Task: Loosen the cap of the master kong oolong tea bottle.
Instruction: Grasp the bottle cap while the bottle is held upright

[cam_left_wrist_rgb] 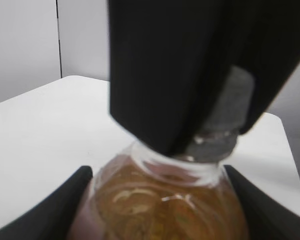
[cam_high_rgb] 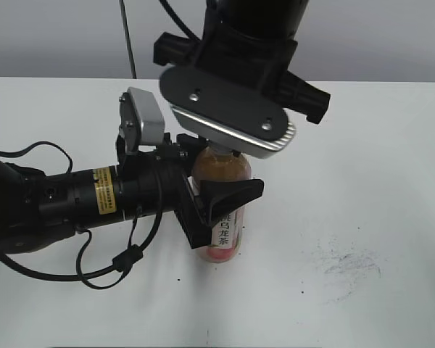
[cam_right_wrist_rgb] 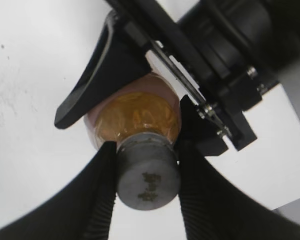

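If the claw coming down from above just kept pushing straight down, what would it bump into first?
Nothing new: the right gripper is already clamped on the small round grey ribbed plastic cap. Pushing on, it would probably meet the shoulder of the slim clear plastic bottle of amber tea beneath.

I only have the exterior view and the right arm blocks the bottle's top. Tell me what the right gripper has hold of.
Observer: The right gripper is clamped on the cap, one finger on each side, as the right wrist view shows.
Operator: Confirm the cap is on the neck.
Observer: It is. In the left wrist view the cap sits on the bottle above the neck ring, partly hidden by a finger.
Operator: Report the left gripper.
Observer: The left gripper holds the bottle's shoulder, with a finger against each side of the amber body.
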